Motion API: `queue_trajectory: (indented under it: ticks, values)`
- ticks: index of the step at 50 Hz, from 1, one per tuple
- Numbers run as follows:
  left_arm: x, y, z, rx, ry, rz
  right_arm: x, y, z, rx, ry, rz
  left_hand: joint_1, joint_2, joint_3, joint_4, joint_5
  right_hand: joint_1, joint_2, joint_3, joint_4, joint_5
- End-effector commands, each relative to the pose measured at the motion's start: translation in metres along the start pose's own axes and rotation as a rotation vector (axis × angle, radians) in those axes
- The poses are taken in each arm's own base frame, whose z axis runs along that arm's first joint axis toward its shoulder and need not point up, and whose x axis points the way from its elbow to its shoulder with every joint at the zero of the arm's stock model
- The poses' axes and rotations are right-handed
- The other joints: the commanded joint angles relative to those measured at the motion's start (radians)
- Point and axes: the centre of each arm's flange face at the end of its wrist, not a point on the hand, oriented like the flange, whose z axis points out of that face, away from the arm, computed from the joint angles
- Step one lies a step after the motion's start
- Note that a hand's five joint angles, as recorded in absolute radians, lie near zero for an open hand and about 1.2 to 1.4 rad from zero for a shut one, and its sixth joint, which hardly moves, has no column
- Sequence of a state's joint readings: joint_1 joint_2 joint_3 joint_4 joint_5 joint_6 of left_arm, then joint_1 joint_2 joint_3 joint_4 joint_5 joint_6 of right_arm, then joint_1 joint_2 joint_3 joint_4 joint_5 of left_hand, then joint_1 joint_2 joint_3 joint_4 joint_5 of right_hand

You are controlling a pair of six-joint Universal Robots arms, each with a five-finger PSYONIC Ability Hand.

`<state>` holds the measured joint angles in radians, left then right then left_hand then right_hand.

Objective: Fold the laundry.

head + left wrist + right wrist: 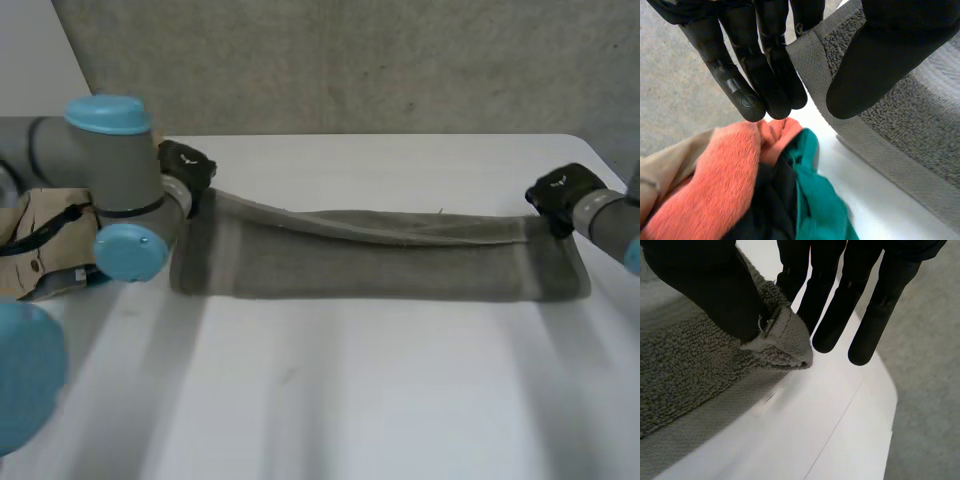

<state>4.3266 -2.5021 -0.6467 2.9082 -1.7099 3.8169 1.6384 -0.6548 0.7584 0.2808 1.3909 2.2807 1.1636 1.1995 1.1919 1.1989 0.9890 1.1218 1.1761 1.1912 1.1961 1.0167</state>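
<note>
A grey towel lies stretched in a long band across the white table, its far edge lifted between both hands. My left hand pinches the towel's left end; in the left wrist view the towel's hem passes between the thumb and the fingers. My right hand pinches the right far corner; in the right wrist view that corner is held between the thumb and the fingers.
A pile of other clothes lies at the table's left edge, beside my left arm; in the left wrist view its orange, green and beige pieces sit under the fingertips. The table's right edge runs close to my right hand.
</note>
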Motion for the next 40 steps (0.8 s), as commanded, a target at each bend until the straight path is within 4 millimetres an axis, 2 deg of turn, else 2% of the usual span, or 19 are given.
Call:
queue_trajectory:
  ticks: [1, 2, 5, 10, 15, 20, 24, 29, 31, 34, 35, 40]
  values:
    - [0.019, 0.006, 0.030, 0.049, -0.019, 0.035, -0.013, -0.001, 0.038, 0.084, 0.085, -0.035, -0.653, -0.689, -0.681, -0.688, -0.653, -0.947, -1.002, -1.017, -1.022, -1.017]
    - [0.021, 0.005, 0.033, 0.062, -0.032, 0.041, -0.009, -0.001, 0.043, 0.084, 0.133, -0.034, -0.989, -1.025, -1.017, -1.024, -0.989, -0.947, -1.002, -1.017, -1.022, -1.017]
    - [0.018, 0.001, 0.035, 0.074, -0.061, 0.038, 0.003, -0.002, 0.044, 0.063, 0.193, -0.012, -0.989, -1.025, -1.017, -1.024, -0.989, -0.947, -1.002, -1.017, -1.022, -1.017]
    - [0.005, -0.004, 0.028, 0.054, -0.097, 0.005, 0.018, -0.015, 0.017, 0.045, 0.117, 0.152, -0.989, -1.025, -1.017, -1.024, -0.989, -0.947, -1.002, -1.017, -1.022, -1.017]
    - [0.007, -0.010, 0.021, 0.092, -0.060, -0.008, 0.014, -0.025, -0.007, 0.076, -0.039, 0.204, -0.989, -1.025, -1.017, -1.024, -0.989, -0.947, -1.002, -1.017, -1.022, -1.017]
    - [0.020, -0.015, 0.018, 0.177, 0.030, -0.008, 0.002, -0.022, -0.012, 0.091, -0.110, 0.204, -0.989, -1.025, -1.017, -1.024, -0.989, -0.947, -1.002, -1.017, -1.022, -1.017]
    - [0.033, -0.015, 0.023, 0.237, 0.097, -0.002, -0.010, -0.016, 0.003, 0.108, -0.114, 0.196, -0.989, -1.025, -1.017, -1.024, -0.989, -0.947, -1.002, -1.017, -1.022, -1.017]
    - [0.043, -0.007, 0.036, 0.239, 0.099, 0.000, -0.023, -0.010, 0.024, 0.111, -0.088, 0.188, -0.989, -1.025, -1.017, -1.024, -0.989, -0.947, -1.002, -1.017, -1.022, -1.017]
    - [0.044, -0.007, 0.038, 0.241, 0.095, -0.004, -0.022, -0.010, 0.029, 0.130, -0.066, 0.191, -0.989, -1.025, -1.017, -1.024, -0.989, -0.947, -1.002, -1.017, -1.022, -1.017]
    - [0.039, -0.011, 0.044, 0.265, 0.065, -0.008, -0.018, -0.014, 0.051, 0.236, 0.030, 0.220, -0.989, -1.025, -1.017, -1.024, -0.989, -0.947, -1.002, -1.017, -1.022, -1.017]
    - [0.036, -0.014, 0.047, 0.281, 0.046, -0.013, -0.015, -0.015, 0.062, 0.289, 0.097, 0.248, -0.989, -1.025, -1.017, -1.024, -0.989, -0.947, -1.002, -1.017, -1.022, -1.017]
    - [0.025, -0.023, 0.048, 0.297, -0.015, -0.045, 0.001, -0.012, 0.089, 0.402, 0.318, 0.316, -0.989, -1.025, -1.017, -1.024, -0.989, -0.947, -1.002, -1.017, -1.022, -1.017]
